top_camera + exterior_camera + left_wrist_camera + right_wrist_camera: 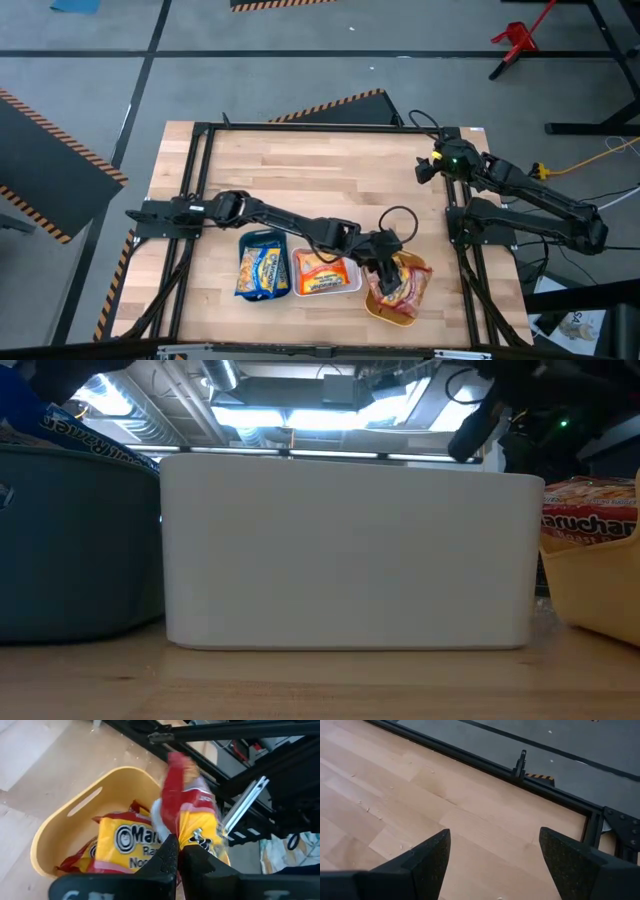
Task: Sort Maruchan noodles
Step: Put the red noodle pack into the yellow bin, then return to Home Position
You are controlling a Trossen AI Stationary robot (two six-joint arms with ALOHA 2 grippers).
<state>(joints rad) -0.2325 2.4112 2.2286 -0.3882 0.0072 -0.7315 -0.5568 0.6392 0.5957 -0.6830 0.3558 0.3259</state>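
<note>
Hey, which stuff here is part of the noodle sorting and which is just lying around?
Job: blue packets, orange packets, red packets, teal tray, white tray, yellow tray, left gripper pinching a red packet.

Lying about: red clamp, yellow cable.

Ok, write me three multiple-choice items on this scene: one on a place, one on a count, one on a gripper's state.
1. The left gripper is above which tray?
A. teal tray
B. white tray
C. yellow tray

2. How many trays stand in the row?
A. two
B. three
C. five

3. The right gripper is:
A. open and empty
B. shut on a packet
C. inside a tray

Key: 1 C, it holds a red noodle packet over the yellow one. 2 B, teal tray, white tray, yellow. 3 A, its fingers stand apart over bare table.
</note>
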